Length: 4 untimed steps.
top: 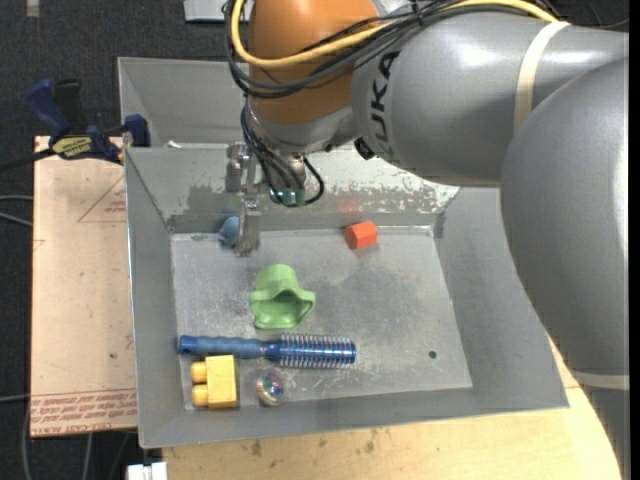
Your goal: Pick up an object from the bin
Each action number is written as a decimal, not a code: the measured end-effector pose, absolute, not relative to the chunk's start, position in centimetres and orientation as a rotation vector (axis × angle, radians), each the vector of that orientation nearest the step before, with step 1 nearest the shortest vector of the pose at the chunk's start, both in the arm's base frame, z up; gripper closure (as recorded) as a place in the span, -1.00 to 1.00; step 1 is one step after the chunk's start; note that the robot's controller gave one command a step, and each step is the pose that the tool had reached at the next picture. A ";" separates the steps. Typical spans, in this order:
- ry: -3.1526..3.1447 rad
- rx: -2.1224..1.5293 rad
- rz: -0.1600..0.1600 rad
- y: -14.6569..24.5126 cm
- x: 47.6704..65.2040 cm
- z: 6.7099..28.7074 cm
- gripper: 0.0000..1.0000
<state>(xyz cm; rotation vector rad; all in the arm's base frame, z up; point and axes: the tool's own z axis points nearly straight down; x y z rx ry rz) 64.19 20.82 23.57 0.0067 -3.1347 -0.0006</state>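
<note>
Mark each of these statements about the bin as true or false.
1. The gripper is at the back of the bin, beside a small blue thing. True.
2. The orange block touches the yellow block. False: they are well apart, the orange one at the back and the yellow one at the front.
3. The blue brush lies in front of the green cup-like thing. True.
4. The gripper is over the blue brush. False: the brush lies near the front, away from the gripper.
</note>
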 end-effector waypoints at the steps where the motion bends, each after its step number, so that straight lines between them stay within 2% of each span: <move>1: -3.131 0.003 0.002 20.7 57.7 14.3 -1.00; 2: -3.133 0.221 0.003 13.9 59.4 11.4 -1.00; 3: -3.119 0.405 -0.002 13.3 56.9 6.9 -1.00; 4: -3.117 0.404 -0.003 13.3 56.9 7.0 1.00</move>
